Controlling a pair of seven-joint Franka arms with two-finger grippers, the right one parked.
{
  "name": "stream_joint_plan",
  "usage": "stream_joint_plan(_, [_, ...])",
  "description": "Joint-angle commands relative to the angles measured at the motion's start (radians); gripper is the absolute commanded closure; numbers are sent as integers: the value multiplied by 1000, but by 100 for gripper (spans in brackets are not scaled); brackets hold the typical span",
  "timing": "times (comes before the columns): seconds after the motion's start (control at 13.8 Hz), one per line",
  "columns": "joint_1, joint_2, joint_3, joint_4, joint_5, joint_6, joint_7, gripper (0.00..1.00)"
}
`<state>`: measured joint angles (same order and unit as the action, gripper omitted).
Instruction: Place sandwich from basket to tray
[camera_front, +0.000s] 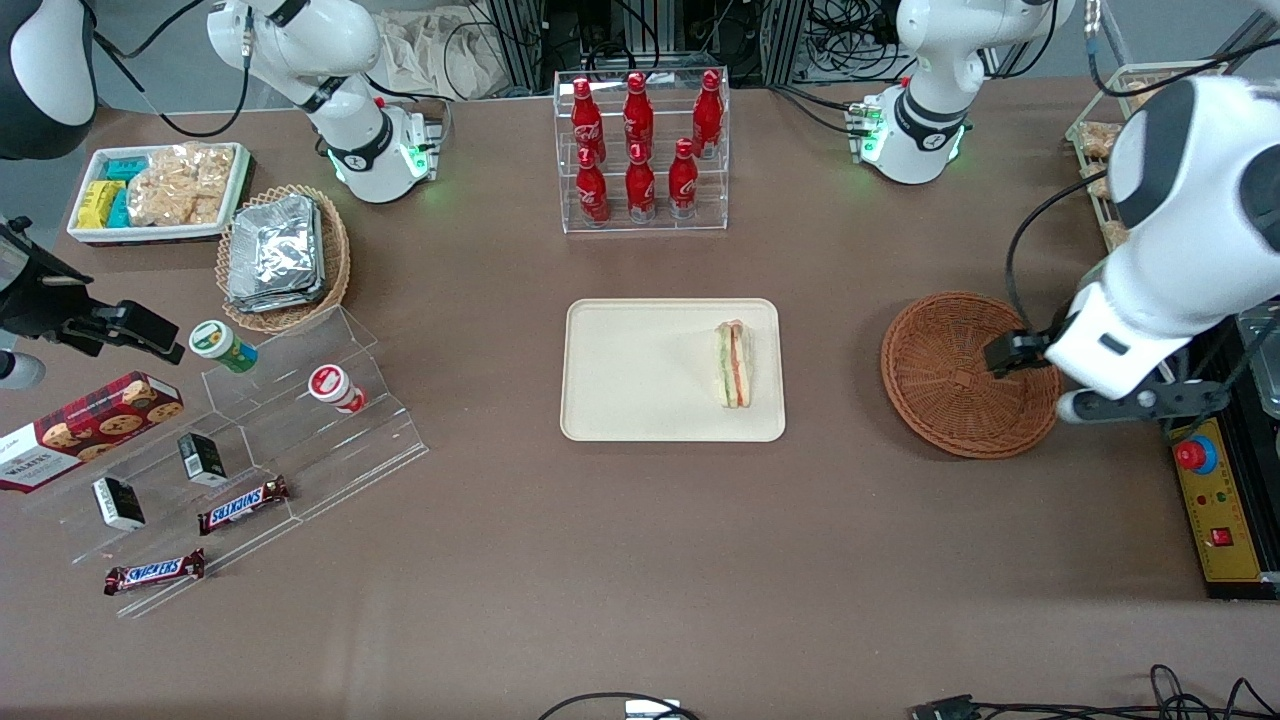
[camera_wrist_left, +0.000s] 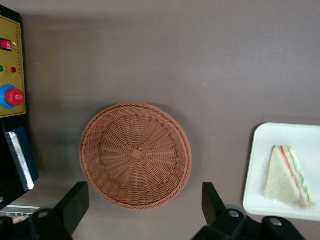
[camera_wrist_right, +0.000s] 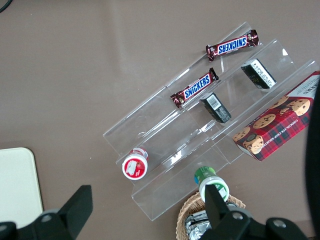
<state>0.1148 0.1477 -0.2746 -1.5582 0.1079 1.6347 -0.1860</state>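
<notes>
Brown table: sandwich (camera_front: 735, 363) lies on tray (camera_front: 640, 400), basket (camera_front: 950, 390) empty. Gripper (camera_wrist_left: 145, 212) hovers above basket, fingers (camera_wrist_left: 75, 202) spread, holding nothing. Sandwich looks light, soft, squashable; best gripped gently across its flat bread faces

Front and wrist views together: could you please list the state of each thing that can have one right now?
sandwich: lying on the tray, wrapped, near the edge toward the basket.
tray: flat on the table, holding only the sandwich.
basket: upright, empty.
gripper: open, holding nothing, above the basket.
cola bottles: upright in the clear rack.
foil packets: stacked in the tan basket.
</notes>
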Motion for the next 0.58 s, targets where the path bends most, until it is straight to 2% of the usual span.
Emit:
stream_joint_plan(0.0, [-90,-103,142,-52,-48,-54,107,0])
stream_joint_plan(0.22, [-127,-172,233,-54,-83,-120,201,0])
stream_joint_plan(0.51, [-127,-214,250,-56,-83,-165,234,0])
